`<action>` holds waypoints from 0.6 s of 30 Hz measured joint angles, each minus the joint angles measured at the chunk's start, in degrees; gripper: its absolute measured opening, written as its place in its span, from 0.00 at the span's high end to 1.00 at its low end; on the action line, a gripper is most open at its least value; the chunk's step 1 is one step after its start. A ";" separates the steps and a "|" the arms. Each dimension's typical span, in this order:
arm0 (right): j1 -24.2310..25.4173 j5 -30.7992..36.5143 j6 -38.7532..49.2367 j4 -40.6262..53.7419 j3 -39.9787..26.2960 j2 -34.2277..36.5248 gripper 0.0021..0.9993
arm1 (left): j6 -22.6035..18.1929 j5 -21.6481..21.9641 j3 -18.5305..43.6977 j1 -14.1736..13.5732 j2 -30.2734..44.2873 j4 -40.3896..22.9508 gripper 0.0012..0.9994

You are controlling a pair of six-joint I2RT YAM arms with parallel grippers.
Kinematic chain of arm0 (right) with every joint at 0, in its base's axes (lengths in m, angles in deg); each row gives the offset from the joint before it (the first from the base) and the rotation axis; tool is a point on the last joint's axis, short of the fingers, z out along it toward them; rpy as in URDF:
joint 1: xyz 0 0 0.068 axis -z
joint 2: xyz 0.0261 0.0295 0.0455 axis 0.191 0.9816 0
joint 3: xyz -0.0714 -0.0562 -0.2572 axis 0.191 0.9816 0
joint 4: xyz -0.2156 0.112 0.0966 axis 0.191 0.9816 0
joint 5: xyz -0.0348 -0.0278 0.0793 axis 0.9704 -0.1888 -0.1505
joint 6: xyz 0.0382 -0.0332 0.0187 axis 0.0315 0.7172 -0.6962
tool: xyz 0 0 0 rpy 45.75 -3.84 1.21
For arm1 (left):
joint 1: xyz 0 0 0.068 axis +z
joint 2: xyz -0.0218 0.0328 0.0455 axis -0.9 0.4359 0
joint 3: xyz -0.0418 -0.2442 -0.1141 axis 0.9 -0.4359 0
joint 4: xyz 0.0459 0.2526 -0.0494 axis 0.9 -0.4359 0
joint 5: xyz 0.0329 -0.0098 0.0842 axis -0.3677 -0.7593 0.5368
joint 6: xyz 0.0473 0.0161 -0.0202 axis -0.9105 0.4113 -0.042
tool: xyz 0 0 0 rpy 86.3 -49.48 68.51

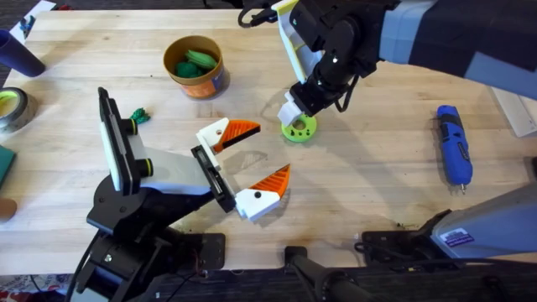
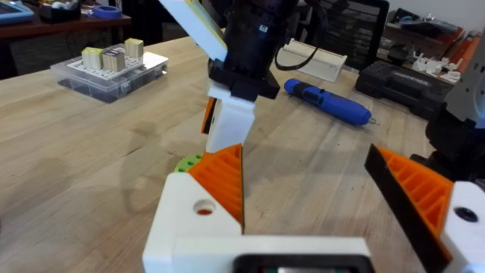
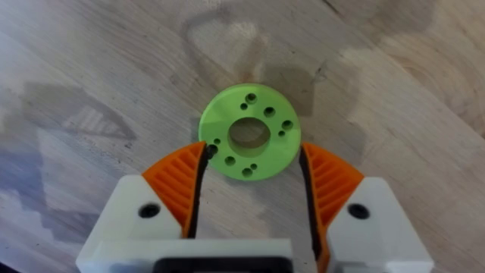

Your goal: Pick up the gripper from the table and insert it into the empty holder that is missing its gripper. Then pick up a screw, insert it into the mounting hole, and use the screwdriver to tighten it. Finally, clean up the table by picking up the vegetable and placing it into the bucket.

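Screwdriver [image 1: 451,143], blue and pen-shaped, lay by itself on the wooden counter [image 1: 377,180] toward the right, well apart from both arms. Up near the middle, the right hand [image 1: 295,117] hung low over a lime-green disc [image 1: 299,127]; from its wrist camera its orange ribbed fingers [image 3: 179,182] stood wide, one on each side of the disc [image 3: 250,141] and close against its rim. The left hand [image 1: 252,168] hung higher above the counter, its two white-and-orange wedge fingers [image 1: 268,189] spread wide with nothing between them. Behind that arm a tiny dark-green leafy vegetable [image 1: 139,117] sat on the wood, just beside the arm's link. Further back stood the orange bucket [image 1: 198,67], upright, with smooth green pieces [image 1: 195,63] already inside it. From the left wrist camera the screwdriver [image 2: 327,101] showed beyond the right arm.
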 joint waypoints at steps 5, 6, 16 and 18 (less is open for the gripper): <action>-0.03 -0.46 -0.03 2.02 -0.01 0.02 0.27 | 0.04 0.07 0.00 0.00 0.05 0.19 0.01; 0.03 -0.69 -0.04 2.61 -0.06 -0.10 0.27 | 0.04 0.06 0.00 0.00 0.07 0.19 0.01; 0.77 -1.50 -0.37 6.62 -0.76 -17.67 0.27 | 0.20 0.15 0.00 0.00 0.07 0.19 0.01; 0.77 -1.50 -0.81 6.63 -0.30 -22.46 0.27 | 0.20 0.14 0.00 0.00 0.07 0.22 0.01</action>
